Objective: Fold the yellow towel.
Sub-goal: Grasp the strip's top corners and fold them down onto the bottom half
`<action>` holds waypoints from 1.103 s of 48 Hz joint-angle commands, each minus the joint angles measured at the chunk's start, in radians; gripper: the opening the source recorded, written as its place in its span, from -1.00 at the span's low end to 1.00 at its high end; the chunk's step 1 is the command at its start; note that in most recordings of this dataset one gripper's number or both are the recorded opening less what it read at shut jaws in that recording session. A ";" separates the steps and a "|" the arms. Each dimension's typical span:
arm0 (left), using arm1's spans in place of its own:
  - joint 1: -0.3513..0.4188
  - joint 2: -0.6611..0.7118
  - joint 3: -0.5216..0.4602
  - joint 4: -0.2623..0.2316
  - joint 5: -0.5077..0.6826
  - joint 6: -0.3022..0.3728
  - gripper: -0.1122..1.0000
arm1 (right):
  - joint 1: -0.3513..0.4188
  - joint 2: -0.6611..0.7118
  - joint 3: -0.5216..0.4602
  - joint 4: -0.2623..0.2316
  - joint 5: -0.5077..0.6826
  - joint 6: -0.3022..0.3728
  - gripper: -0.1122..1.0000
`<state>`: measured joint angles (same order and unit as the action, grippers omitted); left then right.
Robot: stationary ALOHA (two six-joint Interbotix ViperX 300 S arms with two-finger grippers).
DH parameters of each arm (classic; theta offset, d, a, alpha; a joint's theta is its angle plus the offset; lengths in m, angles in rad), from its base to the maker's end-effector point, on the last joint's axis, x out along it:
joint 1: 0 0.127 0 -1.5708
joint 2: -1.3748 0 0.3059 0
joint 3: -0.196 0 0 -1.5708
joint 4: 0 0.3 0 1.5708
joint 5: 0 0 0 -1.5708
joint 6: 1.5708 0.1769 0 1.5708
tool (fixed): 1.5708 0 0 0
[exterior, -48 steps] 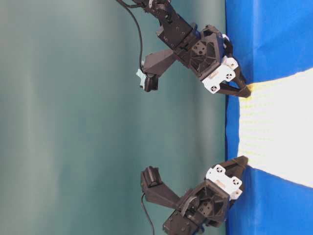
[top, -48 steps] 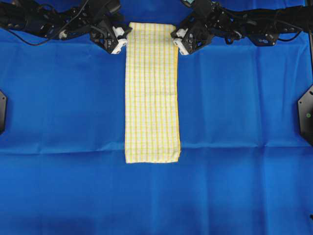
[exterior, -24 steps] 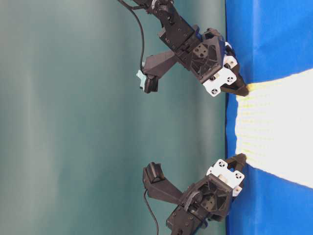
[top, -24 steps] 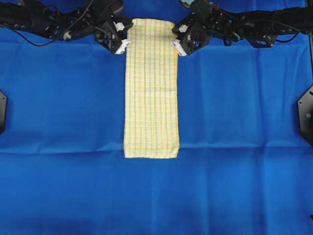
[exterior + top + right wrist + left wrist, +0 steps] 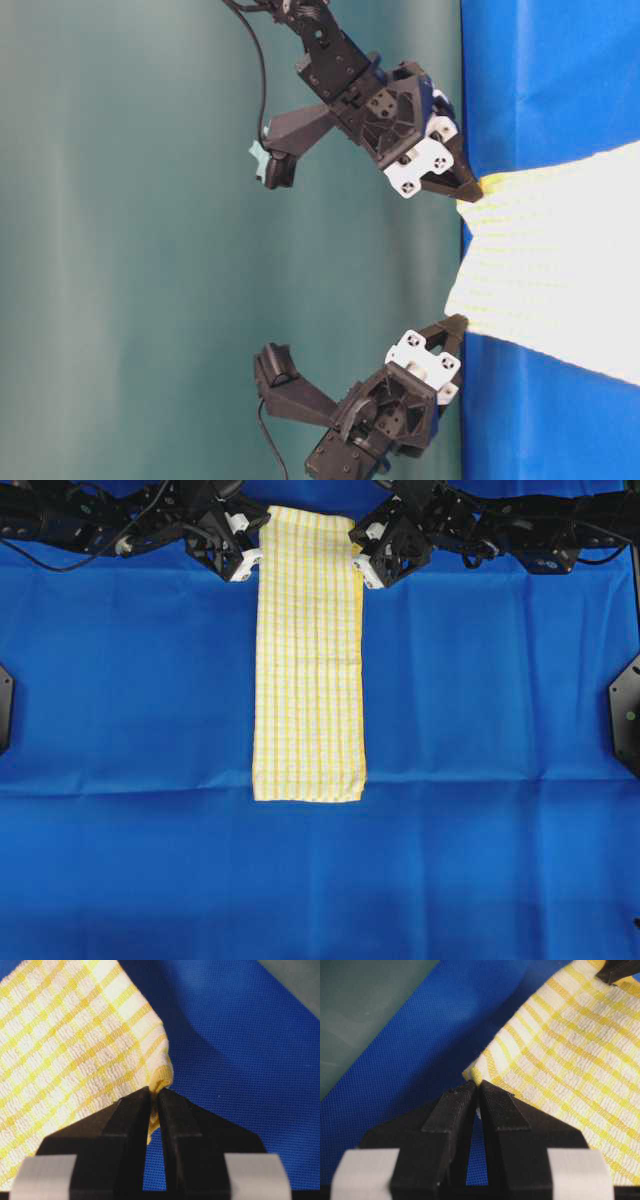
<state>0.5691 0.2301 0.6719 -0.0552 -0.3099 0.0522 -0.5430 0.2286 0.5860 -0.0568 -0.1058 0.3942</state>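
Blue woven cloth (image 5: 480, 700) covers your whole work table, with a faint crease across it near the front. On this cloth, in the middle, you see the yellow towel (image 5: 308, 670), a thin white cloth with fine yellow checks, folded into a long narrow strip. Its near end lies flat on the crease, with the short edge square to you. The strip runs straight away from you to the far edge of the table.

At the far end, your two black grippers with white blocks each hold one corner. The left gripper (image 5: 250, 560) is at the left far corner; in its wrist view the two black fingers (image 5: 455, 1110) are pressed nearly together and the towel corner is pinched between the tips. The right gripper (image 5: 362, 564) is at the right far corner; its fingers (image 5: 131, 1110) are closed in the same way on the yellow hemmed corner.

From the table-level view, the far end of the towel is raised off the blue cloth and stretched between both grippers. Behind them is a plain grey-green wall (image 5: 150, 240).
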 commanded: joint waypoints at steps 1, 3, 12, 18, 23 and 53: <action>-0.012 -0.032 -0.006 0.003 -0.003 0.002 -0.75 | 0.003 -0.038 -0.006 -0.003 0.002 -0.002 -0.65; -0.015 -0.032 -0.006 0.003 -0.002 0.002 -0.75 | 0.003 -0.040 -0.005 -0.003 0.005 -0.002 -0.65; -0.038 -0.067 0.020 0.003 -0.002 -0.002 -0.75 | 0.012 -0.075 0.018 -0.003 0.006 -0.002 -0.65; -0.064 -0.120 0.057 0.002 -0.002 -0.003 -0.75 | 0.031 -0.117 0.044 -0.011 0.006 -0.002 -0.65; -0.092 -0.166 0.092 -0.002 -0.002 -0.006 -0.75 | 0.048 -0.147 0.063 -0.014 0.003 -0.002 -0.65; -0.365 -0.259 0.195 -0.009 -0.009 -0.138 -0.75 | 0.273 -0.225 0.153 -0.002 0.006 0.012 -0.65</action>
<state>0.2393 -0.0061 0.8713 -0.0644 -0.3099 -0.0721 -0.3022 0.0337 0.7394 -0.0644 -0.0966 0.4019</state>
